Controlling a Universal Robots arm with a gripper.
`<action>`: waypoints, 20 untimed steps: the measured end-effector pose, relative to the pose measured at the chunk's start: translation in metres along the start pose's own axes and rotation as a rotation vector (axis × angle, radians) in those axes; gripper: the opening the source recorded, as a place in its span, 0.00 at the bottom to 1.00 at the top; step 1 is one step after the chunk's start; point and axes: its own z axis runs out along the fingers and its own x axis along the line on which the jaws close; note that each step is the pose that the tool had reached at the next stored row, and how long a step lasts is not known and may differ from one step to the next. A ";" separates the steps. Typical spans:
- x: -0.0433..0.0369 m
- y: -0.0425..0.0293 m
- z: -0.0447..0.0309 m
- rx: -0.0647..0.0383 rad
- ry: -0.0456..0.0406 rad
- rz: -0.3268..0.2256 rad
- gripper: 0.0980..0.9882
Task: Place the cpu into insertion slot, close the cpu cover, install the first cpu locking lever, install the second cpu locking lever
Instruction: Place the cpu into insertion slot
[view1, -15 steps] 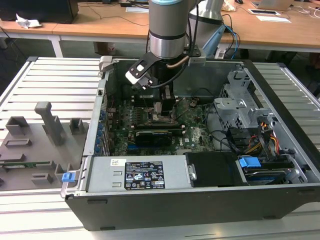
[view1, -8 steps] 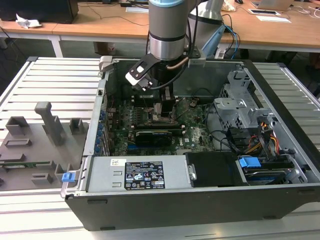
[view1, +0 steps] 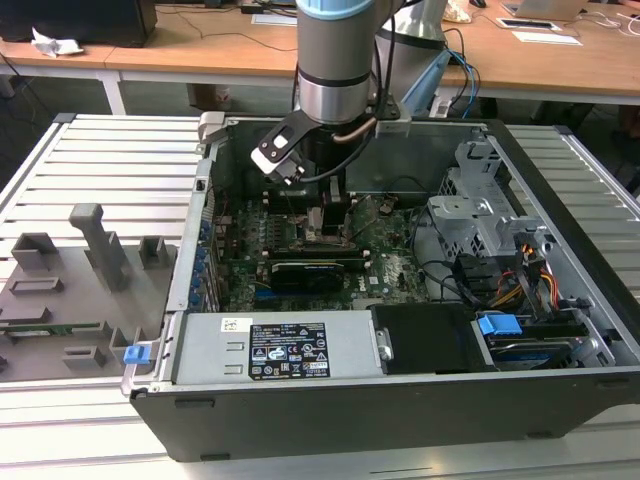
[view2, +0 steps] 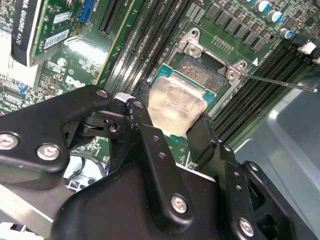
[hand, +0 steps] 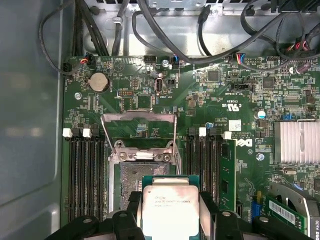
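In the exterior view the arm (view1: 335, 60) reaches straight down into the open computer case (view1: 350, 400). The gripper (view1: 333, 232) hangs low over the green motherboard (view1: 395, 262), beside a black card (view1: 305, 272). The metal drive cage (view1: 480, 215) on the exterior view's right stands well apart from it.

In the second wrist view the 2 black fingers (view2: 147, 135) are clamped on opposite edges of the cpu (view2: 175, 105), its dull metal top facing up. The chip overlaps part of the insertion slot (view2: 200, 70), and the rest of the socket lies bare inside its metal rim. Whether chip and socket touch cannot be told. 1 thin lever (view2: 280, 82) juts sideways from a rim corner, clear of the fingers. Memory slots (view2: 142, 45) run close alongside the socket.

In the first wrist view the cpu (hand: 169, 210) sits square to the insertion slot (hand: 131, 177) and covers 1 edge of it. The cpu cover (hand: 139, 117) stands swung up at the opposite edge, leaving the socket open. Memory slots (hand: 85, 170) flank both sides closely, and a finned heatsink (hand: 296, 141) lies well apart.
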 end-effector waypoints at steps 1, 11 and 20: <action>0.0000 0.0000 0.0002 0.000 0.0001 0.000 0.50; 0.0000 0.0001 0.0010 0.000 0.0004 0.000 0.50; 0.0027 0.0000 0.0027 0.000 0.0003 0.000 0.50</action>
